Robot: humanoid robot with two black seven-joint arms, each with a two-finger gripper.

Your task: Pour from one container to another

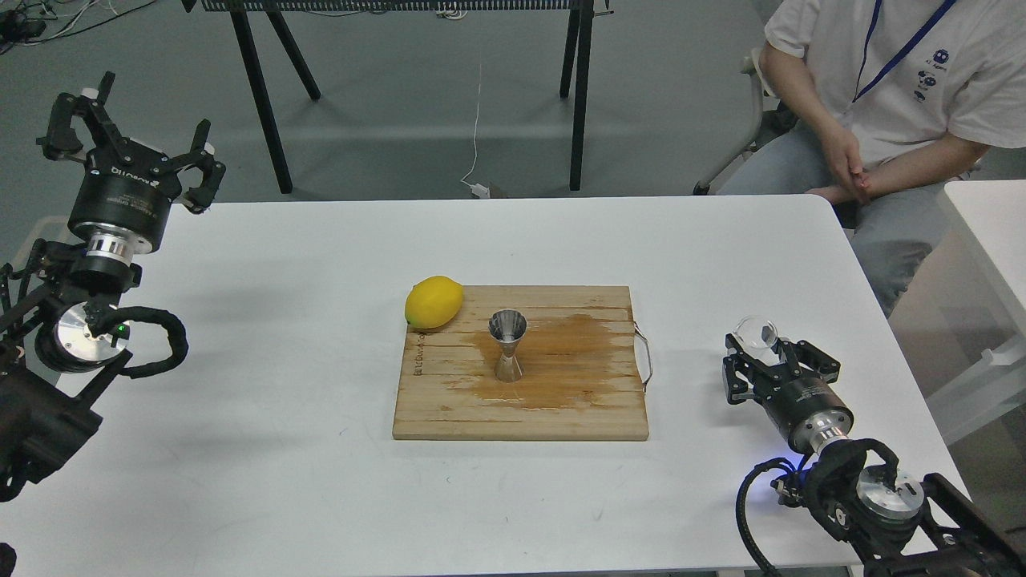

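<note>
The small clear glass cup (756, 331) is low over the table's right side, well right of the board, held at the tips of my right gripper (767, 351), which is shut on it. I cannot make out any liquid in it. The steel hourglass jigger (508, 344) stands upright in the middle of the wooden cutting board (449, 409). My left gripper (132, 132) is raised at the far left, open and holding nothing.
A yellow lemon (434, 302) lies on the board's back left corner. A dark wet stain (573, 353) spreads around and to the right of the jigger. A seated person (874, 104) is beyond the table's back right corner.
</note>
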